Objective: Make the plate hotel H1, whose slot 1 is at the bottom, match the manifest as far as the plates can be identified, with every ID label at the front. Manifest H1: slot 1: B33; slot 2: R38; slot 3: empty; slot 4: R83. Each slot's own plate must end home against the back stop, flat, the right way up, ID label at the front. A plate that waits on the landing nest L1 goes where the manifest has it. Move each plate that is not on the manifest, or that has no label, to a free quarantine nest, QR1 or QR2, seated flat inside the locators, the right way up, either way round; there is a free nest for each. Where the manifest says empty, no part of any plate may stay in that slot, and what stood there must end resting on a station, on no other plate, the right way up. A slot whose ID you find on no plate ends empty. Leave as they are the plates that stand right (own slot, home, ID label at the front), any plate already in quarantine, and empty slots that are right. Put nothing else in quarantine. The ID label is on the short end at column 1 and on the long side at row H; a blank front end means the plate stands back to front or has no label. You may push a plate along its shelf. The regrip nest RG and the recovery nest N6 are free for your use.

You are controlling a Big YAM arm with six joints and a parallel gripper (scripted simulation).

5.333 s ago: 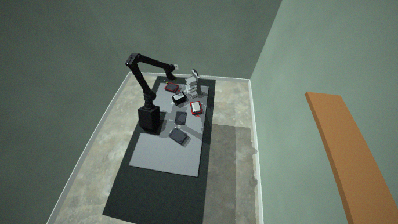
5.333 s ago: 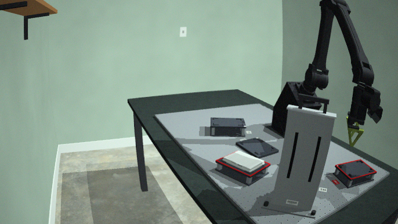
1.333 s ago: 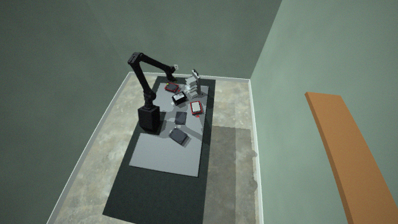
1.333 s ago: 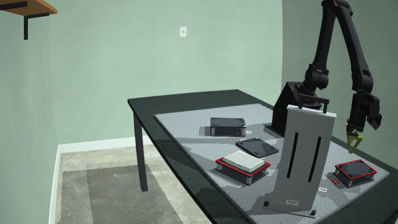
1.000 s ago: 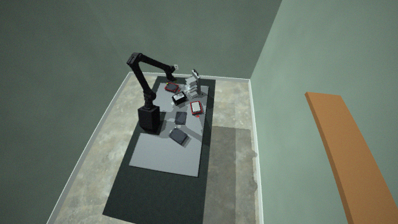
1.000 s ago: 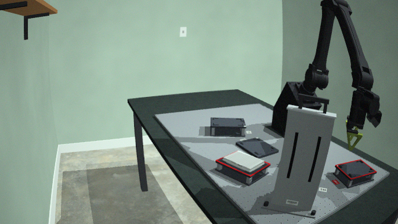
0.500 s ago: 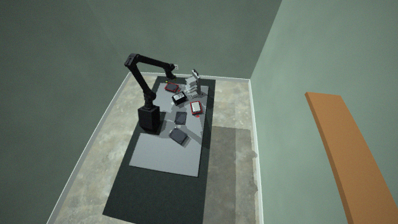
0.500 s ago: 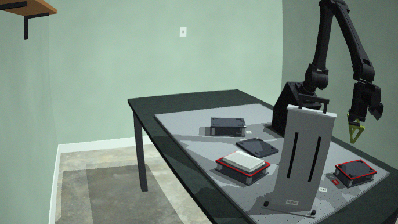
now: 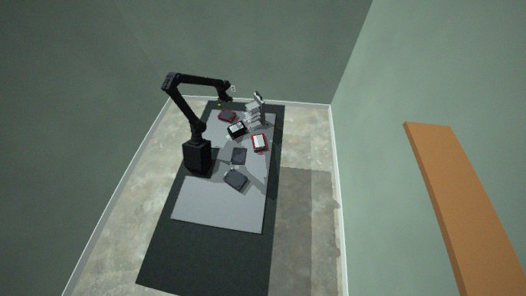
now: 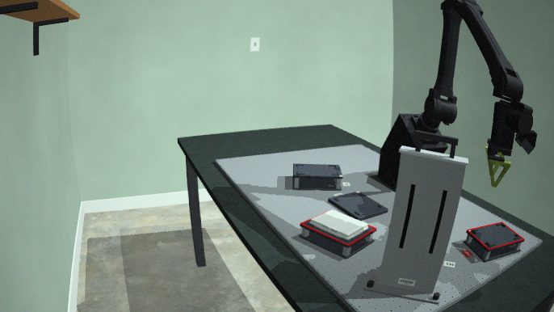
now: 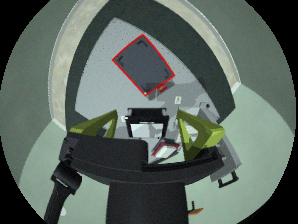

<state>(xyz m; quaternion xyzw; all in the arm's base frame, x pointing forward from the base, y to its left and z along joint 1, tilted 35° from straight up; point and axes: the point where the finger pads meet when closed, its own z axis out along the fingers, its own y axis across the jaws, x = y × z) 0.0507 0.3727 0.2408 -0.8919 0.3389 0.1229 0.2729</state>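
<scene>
The black arm's gripper (image 10: 497, 171), with yellow-green fingers spread wide and nothing grasped, is held high beyond the tall grey plate hotel (image 10: 424, 210). A white ribbed plate (image 10: 341, 224) is seated on a red-edged nest (image 10: 337, 238); a second red-edged nest (image 10: 493, 238) is shown bare.

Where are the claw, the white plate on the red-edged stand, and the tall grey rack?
claw (image 10: 499, 166): exterior view, midway between its open yellow-green tips.
white plate (image 10: 340, 225): exterior view, middle of its top face.
tall grey rack (image 10: 425, 210): exterior view, solid back panel between the two slits.
</scene>
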